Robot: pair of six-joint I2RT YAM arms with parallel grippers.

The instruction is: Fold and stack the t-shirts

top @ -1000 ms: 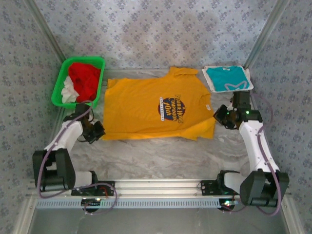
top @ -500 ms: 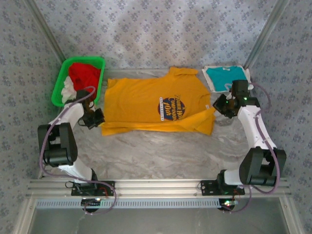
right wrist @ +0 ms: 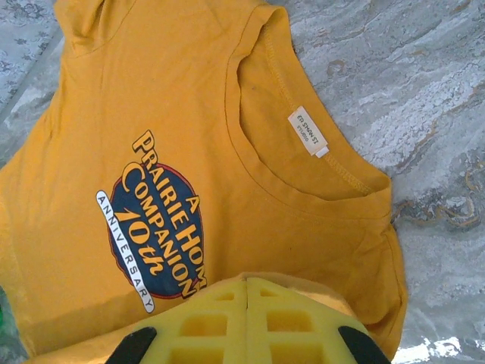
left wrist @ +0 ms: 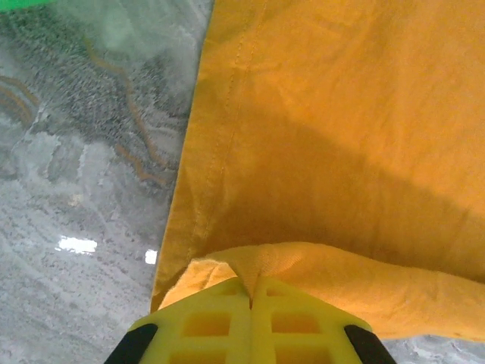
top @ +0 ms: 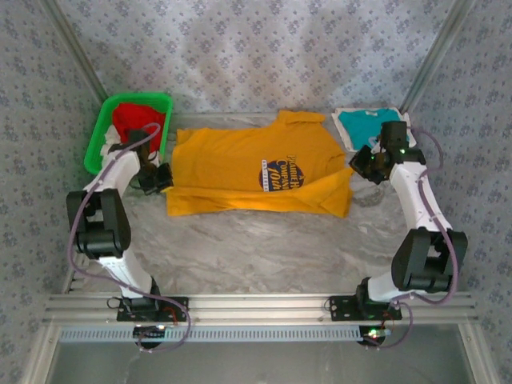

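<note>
- Nearest us, the aluminium rail (top: 256,308) is carrying both arm bases, and bare marble-patterned table (top: 256,256) is stretching away beyond it.
- Further in, on the left, the left gripper (top: 160,178) is clamping shut on the near left corner of the yellow-orange t-shirt (top: 232,164). In the left wrist view its yellow fingers (left wrist: 204,322) are meeting tip to tip, with a bunched fold of cloth pinched at the tips.
- On the right, the right gripper (top: 362,164) is holding the shirt's near edge at the collar end. In the right wrist view we are seeing its fingers (right wrist: 292,322) pressed together with yellow cloth bulging around them.
- The shirt is lying across the middle of the table, collar to the right, its near side doubled over. The dark blue chest print (right wrist: 148,243) and the white neck label (right wrist: 308,130) are facing up.
- Farther back on the right, a folded teal t-shirt (top: 366,126) is resting beside the right arm.
- At the far left, a green basket (top: 100,136) is holding red cloth (top: 138,120).
</note>
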